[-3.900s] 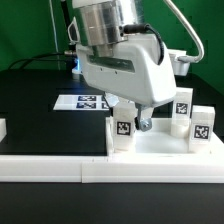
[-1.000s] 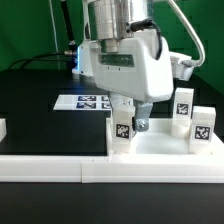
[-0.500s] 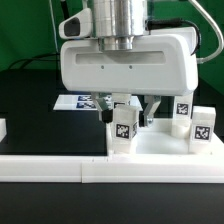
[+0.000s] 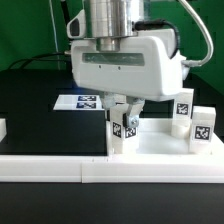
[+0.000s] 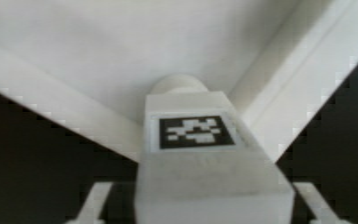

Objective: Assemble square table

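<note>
The square table's white slab [image 4: 160,150] lies behind the low front wall, and its raised rim corner [image 5: 87,50] shows in the wrist view. One tagged white leg [image 4: 122,130] stands at the slab's corner nearest the exterior view's left. My gripper [image 4: 126,118] has come down over this leg [image 5: 194,130]. Its fingers [image 5: 98,200] flank the leg on both sides, and the jaws are closed on it. Two more legs [image 4: 184,112] [image 4: 201,127] stand at the exterior view's right.
The marker board [image 4: 85,101] lies flat on the black table behind the gripper. A long low white border wall [image 4: 60,170] runs along the front. A small white piece [image 4: 3,128] shows at the exterior view's left edge.
The gripper has turned about its vertical axis over the last second, and its jaws have narrowed around the corner leg. The other two legs have not moved.
</note>
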